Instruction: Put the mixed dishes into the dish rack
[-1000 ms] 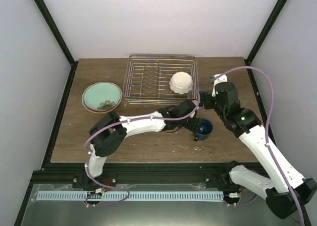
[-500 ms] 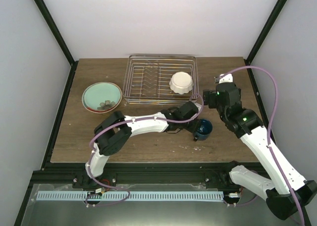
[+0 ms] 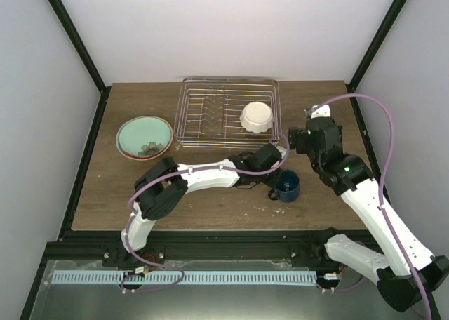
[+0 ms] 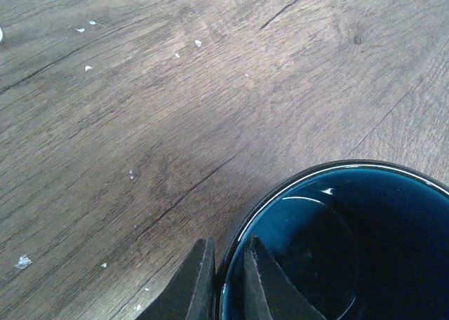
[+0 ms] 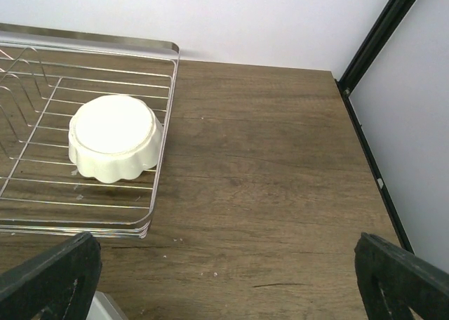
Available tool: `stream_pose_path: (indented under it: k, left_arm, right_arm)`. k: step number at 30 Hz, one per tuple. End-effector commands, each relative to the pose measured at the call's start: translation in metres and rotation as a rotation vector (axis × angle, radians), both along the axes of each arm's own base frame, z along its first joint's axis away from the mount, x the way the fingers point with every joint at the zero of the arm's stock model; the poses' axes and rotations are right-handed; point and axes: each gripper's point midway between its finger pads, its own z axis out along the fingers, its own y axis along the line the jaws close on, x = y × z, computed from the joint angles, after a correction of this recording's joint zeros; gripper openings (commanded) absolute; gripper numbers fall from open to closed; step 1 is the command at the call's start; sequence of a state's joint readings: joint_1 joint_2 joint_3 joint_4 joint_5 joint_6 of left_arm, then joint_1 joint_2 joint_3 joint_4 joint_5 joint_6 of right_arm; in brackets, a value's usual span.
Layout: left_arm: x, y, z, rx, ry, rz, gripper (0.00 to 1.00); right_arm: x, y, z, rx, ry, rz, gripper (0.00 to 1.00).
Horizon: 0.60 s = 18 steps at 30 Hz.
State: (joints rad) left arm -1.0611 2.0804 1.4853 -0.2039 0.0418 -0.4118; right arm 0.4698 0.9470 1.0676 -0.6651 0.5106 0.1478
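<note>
- Two arms work over the wooden table (image 3: 105,194), and the left arm stretches far across to the right side
- At its end the left gripper (image 4: 229,244) is pinched down to a narrow gap on the rim of the dark blue mug (image 4: 351,250), one finger outside the wall and the other inside
- That mug (image 3: 287,185) stands mouth up in front of the near right corner of the rack (image 3: 226,81), close to it but not touching; I cannot tell whether its base rests on the wood
- Silver and made of wire, the rack sits at the back of the table, about in the middle, with rows of upright tines in its left and centre parts
- One white scalloped dish (image 5: 112,137) lies upside down on the wires at the right end of the rack, just inside its right wall
- Over bare wood to the right of the rack hangs the right gripper (image 5: 224,264), its fingers spread wide with nothing between them
- Left of the rack, just beside it, a pale green plate (image 3: 144,134) with a red rim lies flat on the table
- Several small grey lumps (image 3: 149,149) sit at the plate's near edge, too small to make out
</note>
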Motion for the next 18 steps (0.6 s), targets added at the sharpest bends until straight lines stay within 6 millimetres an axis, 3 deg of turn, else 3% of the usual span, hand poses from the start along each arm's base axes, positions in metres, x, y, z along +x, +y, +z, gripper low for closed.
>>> stream_pose_path:
  k: [1, 4, 9, 18]
  left_arm:
    - [-0.007, -0.004, -0.018, 0.017, 0.036, -0.026, 0.08]
    - [-0.009, -0.003, -0.018, 0.012, 0.040, -0.026, 0.00]
    - [-0.008, 0.003, -0.006, -0.063, 0.075, -0.024, 0.00]
    - [0.005, 0.048, 0.016, -0.275, 0.162, 0.035, 0.00]
  right_arm:
    - [-0.004, -0.006, 0.028, 0.032, -0.068, -0.025, 1.00]
    - [-0.005, -0.008, 0.029, 0.031, -0.073, -0.031, 1.00]
    - [-0.006, -0.008, 0.030, 0.033, -0.073, -0.027, 1.00]
    - [-0.003, 0.006, 0.027, 0.075, -0.075, 0.039, 1.00]
